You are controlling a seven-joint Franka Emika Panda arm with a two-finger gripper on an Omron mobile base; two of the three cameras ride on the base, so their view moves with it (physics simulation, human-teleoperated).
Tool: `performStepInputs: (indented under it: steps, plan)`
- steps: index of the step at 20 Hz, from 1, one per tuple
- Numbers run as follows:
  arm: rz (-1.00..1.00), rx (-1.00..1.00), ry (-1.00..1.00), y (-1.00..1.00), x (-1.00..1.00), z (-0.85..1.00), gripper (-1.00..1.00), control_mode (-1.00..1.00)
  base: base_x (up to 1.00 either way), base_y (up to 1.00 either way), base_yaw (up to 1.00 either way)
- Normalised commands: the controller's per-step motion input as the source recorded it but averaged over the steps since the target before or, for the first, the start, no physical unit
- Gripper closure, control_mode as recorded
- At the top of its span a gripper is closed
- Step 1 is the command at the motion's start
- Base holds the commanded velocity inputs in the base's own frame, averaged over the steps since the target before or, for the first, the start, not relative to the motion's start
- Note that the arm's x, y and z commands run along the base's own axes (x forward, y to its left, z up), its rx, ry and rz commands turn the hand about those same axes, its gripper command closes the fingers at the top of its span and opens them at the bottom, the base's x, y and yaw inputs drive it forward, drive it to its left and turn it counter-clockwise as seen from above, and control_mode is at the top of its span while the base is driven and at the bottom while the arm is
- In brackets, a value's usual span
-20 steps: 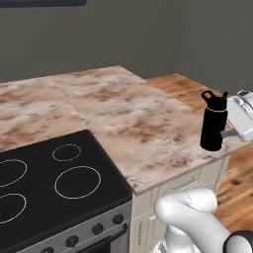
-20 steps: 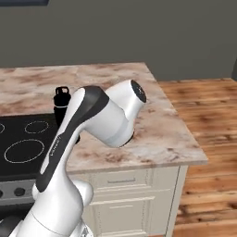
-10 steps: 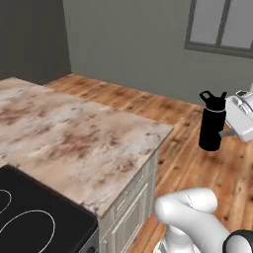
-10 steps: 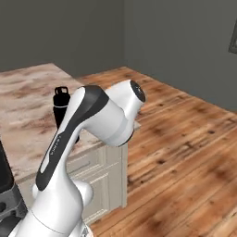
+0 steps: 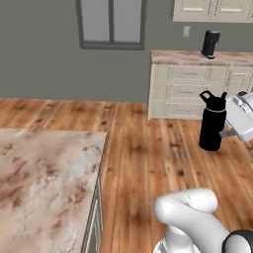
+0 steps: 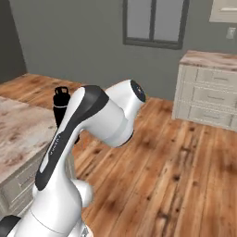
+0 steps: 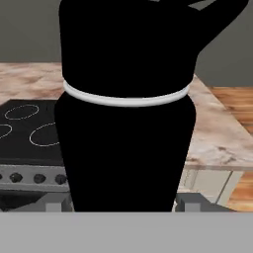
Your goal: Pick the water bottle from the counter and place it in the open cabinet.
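Left base view: the water bottle (image 5: 212,122) hangs upright in mid-air above the wood floor (image 5: 148,148), carried at the end of the white arm, whose gripper (image 5: 228,132) reaches in from the picture's right edge and grasps the bottle's lower body from the side. The bottle's loop-handled cap stands above the gripper, and its base hangs clear of the floor, touching nothing below. To the gripper's left and lower in the picture lies the corner of the marbled counter (image 5: 44,183), well apart from the bottle. Beyond the gripper, against the grey wall, stands a run of cream base cabinets (image 5: 197,89) with a stone top, on which sits a dark appliance (image 5: 211,43); cream wall cabinets (image 5: 212,10) hang above it, and a window (image 5: 111,22) is set in the wall to their left.

In the right base view, the bottle (image 6: 61,107) shows partly behind the arm's dark-and-white forearm, just past the counter's (image 6: 23,139) edge.

In the hand view, the bottle (image 7: 126,123) stands directly before the camera, black with a thin white ring around its shoulder, and the grey finger tips (image 7: 190,201) press at either side of its base. Behind it lie the black stovetop (image 7: 29,133) with white rings and the counter (image 7: 212,133).
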Motion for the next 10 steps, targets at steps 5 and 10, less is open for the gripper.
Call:
performStepInputs:
  steps: [5, 10]
  plan:
    - [0.00, 0.00, 0.00, 0.00, 0.00, 0.00, 1.00, 1.00, -0.01, -0.12, -0.77]
    - [0.00, 0.00, 0.00, 0.00, 0.00, 0.00, 1.00, 1.00, 0.03, -0.23, -0.68]
